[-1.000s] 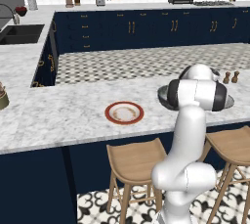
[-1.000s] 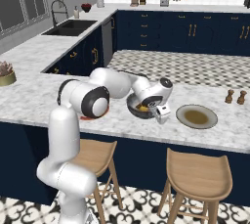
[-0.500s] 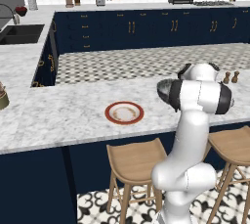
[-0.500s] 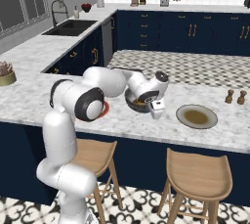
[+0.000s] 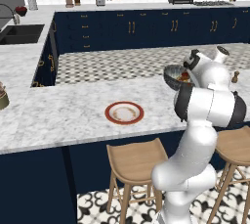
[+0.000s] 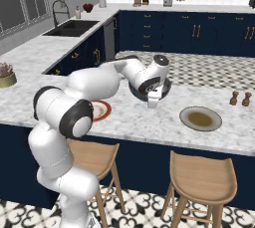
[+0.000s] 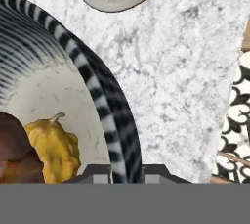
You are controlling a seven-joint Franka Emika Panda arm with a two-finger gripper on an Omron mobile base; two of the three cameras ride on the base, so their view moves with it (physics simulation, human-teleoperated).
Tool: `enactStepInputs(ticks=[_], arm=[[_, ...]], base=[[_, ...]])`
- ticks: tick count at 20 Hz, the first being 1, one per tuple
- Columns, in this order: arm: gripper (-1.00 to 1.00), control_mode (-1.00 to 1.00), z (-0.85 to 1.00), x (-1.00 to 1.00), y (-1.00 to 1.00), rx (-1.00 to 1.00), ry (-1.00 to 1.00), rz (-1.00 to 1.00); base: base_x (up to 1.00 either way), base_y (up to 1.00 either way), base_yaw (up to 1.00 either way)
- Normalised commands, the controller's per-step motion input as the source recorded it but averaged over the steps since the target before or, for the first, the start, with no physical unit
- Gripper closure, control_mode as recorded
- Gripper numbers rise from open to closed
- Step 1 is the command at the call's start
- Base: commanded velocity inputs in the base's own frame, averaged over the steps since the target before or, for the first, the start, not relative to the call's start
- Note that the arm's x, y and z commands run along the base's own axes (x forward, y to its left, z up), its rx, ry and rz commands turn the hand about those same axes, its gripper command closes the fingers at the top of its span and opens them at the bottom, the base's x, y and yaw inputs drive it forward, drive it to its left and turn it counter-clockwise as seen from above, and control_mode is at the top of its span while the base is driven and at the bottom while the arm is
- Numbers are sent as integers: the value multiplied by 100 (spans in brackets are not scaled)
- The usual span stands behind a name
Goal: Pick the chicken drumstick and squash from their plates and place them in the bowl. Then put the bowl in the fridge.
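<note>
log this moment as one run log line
phase: bowl grasped | gripper: shut on bowl rim | in bowl: squash, chicken drumstick | both plates bare

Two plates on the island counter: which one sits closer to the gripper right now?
The grey-beige plate with the dark rim, just past the gripper, which is shut on the bowl. The red-rimmed plate lies farther off.

bare marble counter (image 7: 185, 86) right of bowl (image 7: 105, 100).

White marble counter (image 5: 73, 110) carries the red-rimmed plate (image 5: 124, 113), bare; further along sits the grey-beige plate (image 6: 200, 118), with two small shakers (image 6: 239, 98) just past it.
</note>
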Motion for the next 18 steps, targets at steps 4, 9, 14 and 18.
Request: enactStepInputs(ticks=[4, 9, 14, 18], arm=[[100, -100, 72, -44, 59, 0, 5, 0], [100, -100, 76, -70, 71, -3, 3, 3], [100, -100, 65, -88, 76, -3, -1, -4], [100, -100, 71, -69, 59, 5, 0, -26]], base=[[0, 0, 0], [0, 0, 0], [0, 0, 0], [0, 0, 0]])
